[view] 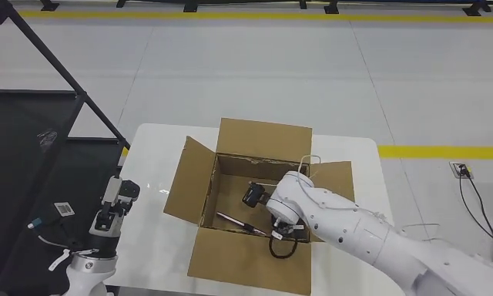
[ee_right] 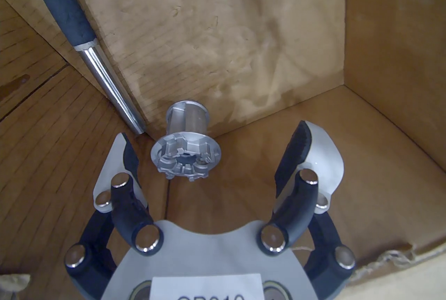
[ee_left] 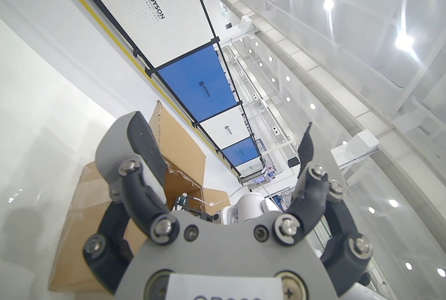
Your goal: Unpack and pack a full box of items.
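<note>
An open cardboard box (view: pixel 185 180) stands in the middle of the white table (view: pixel 150 234). My right arm (view: pixel 296 203) reaches down into it from the near right. Inside, my right gripper (ee_right: pixel 212 130) is open just above the box floor. A silver toothed metal hub (ee_right: pixel 186 150) lies on the floor between its fingers, close to the box wall (ee_right: pixel 226 19). A chrome rod with a dark grip (ee_right: pixel 87 47) leans in the corner beside it; the rod (view: pixel 235 221) lies slanted across the box floor. My left gripper (view: pixel 122 192) is at the table's left edge, and in its own view the left gripper (ee_left: pixel 223 123) is open, empty, pointing upward.
A black metal frame with dark fabric (view: pixel 46 142) stands off the table's left side. The four box flaps are folded outward, the near one (view: pixel 246 261) covering the table's front. A black cable loop (view: pixel 281 248) hangs by my right arm.
</note>
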You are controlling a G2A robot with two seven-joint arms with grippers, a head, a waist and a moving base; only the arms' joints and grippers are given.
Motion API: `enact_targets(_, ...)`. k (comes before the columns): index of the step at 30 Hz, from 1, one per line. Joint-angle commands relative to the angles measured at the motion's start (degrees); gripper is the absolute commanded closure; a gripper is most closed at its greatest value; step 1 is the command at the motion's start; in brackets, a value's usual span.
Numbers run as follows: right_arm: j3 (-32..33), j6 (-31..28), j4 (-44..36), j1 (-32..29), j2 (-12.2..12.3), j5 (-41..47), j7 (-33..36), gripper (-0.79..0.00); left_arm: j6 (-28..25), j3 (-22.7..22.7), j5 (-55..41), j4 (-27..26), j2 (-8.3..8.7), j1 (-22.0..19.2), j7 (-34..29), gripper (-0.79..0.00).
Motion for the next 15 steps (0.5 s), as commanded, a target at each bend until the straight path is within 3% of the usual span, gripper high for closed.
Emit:
enact_targets(1, 0.1, 0.1, 0.1, -0.3, -0.4, -0.5, 0.5, -0.785, 0.0, 0.0, 0.0, 0.0, 0.00, 0.0, 0.0, -0.785)
enact_targets(10, 1.8, 1.1, -1.3, -2.8, 0.0, -3.0, 3.3, -0.785, 0.0, 0.0, 0.0, 0.0, 0.00, 0.0, 0.0, -0.785)
enact_targets(13, 2.9, 0.7, -1.3, -3.8, 0.5, -3.3, 3.2, -0.708, 0.0, 0.0, 0.0, 0.0, 0.00, 0.0, 0.0, -0.785)
enact_targets(15, 3.6, 0.1, -1.1, -4.4, 0.8, -3.4, 3.0, -0.616, 0.0, 0.0, 0.0, 0.0, 0.00, 0.0, 0.0, -0.785)
